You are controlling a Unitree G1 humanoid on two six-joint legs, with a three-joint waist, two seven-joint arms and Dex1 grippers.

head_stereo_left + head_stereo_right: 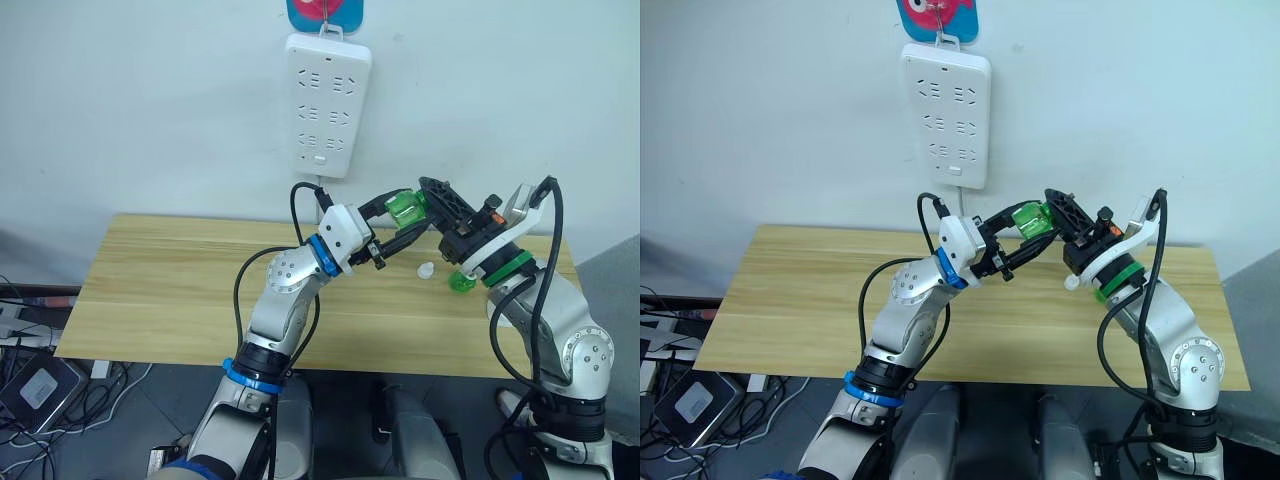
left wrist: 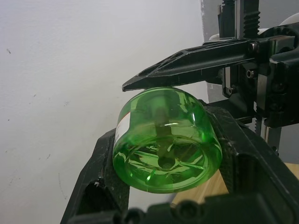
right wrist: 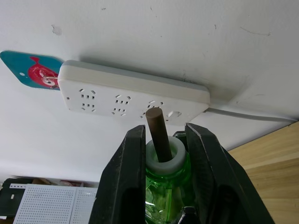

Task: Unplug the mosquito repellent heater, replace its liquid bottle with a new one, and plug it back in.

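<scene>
Small clear green plastic liquid bottle (image 1: 405, 211), light and slippery (brown wick exposed), clamped at once by left gripper (image 1: 400, 228) and right gripper (image 3: 163, 154).

The bench (image 1: 170, 290) is a light wooden top with a straight lengthwise grain, set against a white wall. A small white cap-like piece (image 1: 427, 270) lies on the bench surface towards the wall-side edge. A green bottle (image 1: 460, 281) appears just beside the white piece, on the side away from the bench's bare half; whether it rests on the surface cannot be told.
</scene>
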